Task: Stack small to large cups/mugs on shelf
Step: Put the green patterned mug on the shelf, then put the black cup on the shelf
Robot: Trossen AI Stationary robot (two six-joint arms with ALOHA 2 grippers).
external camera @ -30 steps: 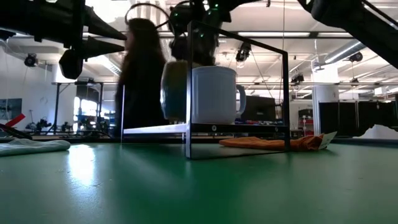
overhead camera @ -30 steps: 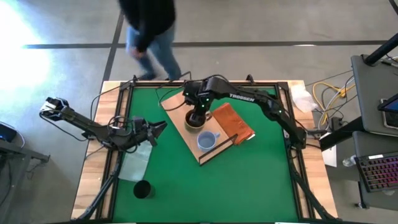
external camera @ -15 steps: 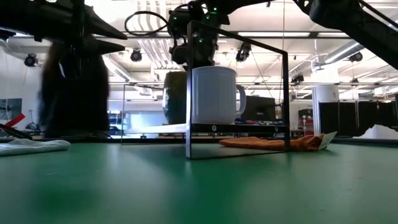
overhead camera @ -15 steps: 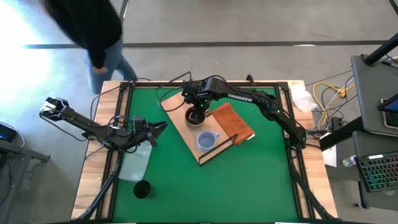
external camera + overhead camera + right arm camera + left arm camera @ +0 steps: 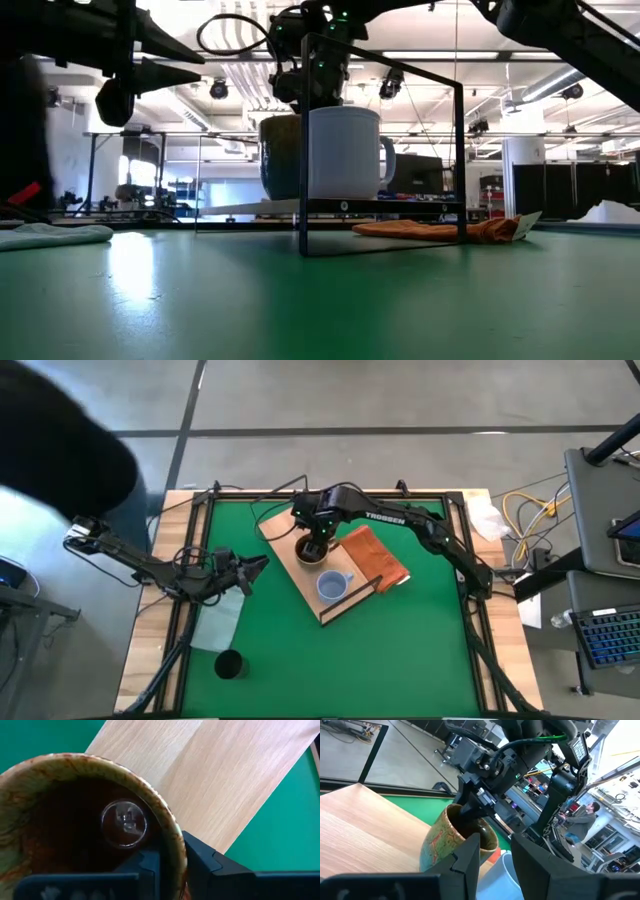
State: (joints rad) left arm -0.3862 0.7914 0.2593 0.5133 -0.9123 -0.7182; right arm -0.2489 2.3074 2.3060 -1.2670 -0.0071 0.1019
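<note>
The brown mug (image 5: pixel 309 551) stands on the light wooden shelf board (image 5: pixel 335 607), toward its far end. My right gripper (image 5: pixel 316 540) is over the mug and shut on it. The light blue-grey mug (image 5: pixel 333 587) stands upright on the same board, nearer, with its handle toward the right. The black cup (image 5: pixel 229 664) stands on the green table at the near left. My left gripper (image 5: pixel 260 563) hovers left of the board, open and empty, pointing at the mugs (image 5: pixel 455 842). My right gripper holds the brown mug by its rim (image 5: pixel 173 845), with one finger inside (image 5: pixel 150 865) and one outside (image 5: pixel 200 862). The fingers come from above, pointing down. The mug is upright, and in the low view its base (image 5: pixel 280 197) is level with the shelf top.
An orange-brown folded cloth (image 5: pixel 377 557) lies against the board's right side. A pale cloth lies under my left arm. A dark frame (image 5: pixel 380 160) stands around the board. A person (image 5: pixel 50 450) is beyond the table's far left corner.
My right gripper has gone down a little with the brown mug, which stays upright and now sits lower against the shelf. The person behind the table has walked toward the left.
</note>
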